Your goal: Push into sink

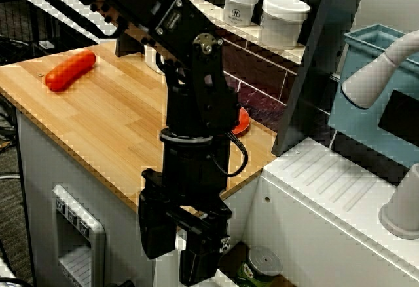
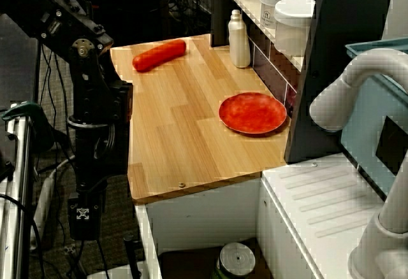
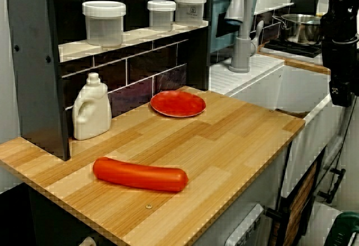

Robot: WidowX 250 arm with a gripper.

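Observation:
The sink (image 2: 185,263) is a white-walled basin with a brown bottom, set between the wooden counter (image 2: 185,132) and the ridged drainboard (image 2: 319,196). A can (image 2: 234,260) with a silver lid and green label stands inside it, also seen in the front view as the can (image 1: 262,264). My black gripper (image 1: 180,261) hangs pointing down at the front edge, low beside the counter's corner and the sink (image 1: 239,251). Its two fingers show a small gap with nothing between them. From the side my gripper (image 3: 340,91) hovers by the sink's front wall (image 3: 303,89).
A long red sausage (image 3: 140,174) lies on the counter's far end and a red plate (image 3: 178,103) near the back wall. A white bottle (image 3: 92,114) and lidded jars (image 3: 104,22) stand on the shelf side. A grey faucet (image 3: 241,27) and a teal bin (image 1: 366,90) stand behind the drainboard.

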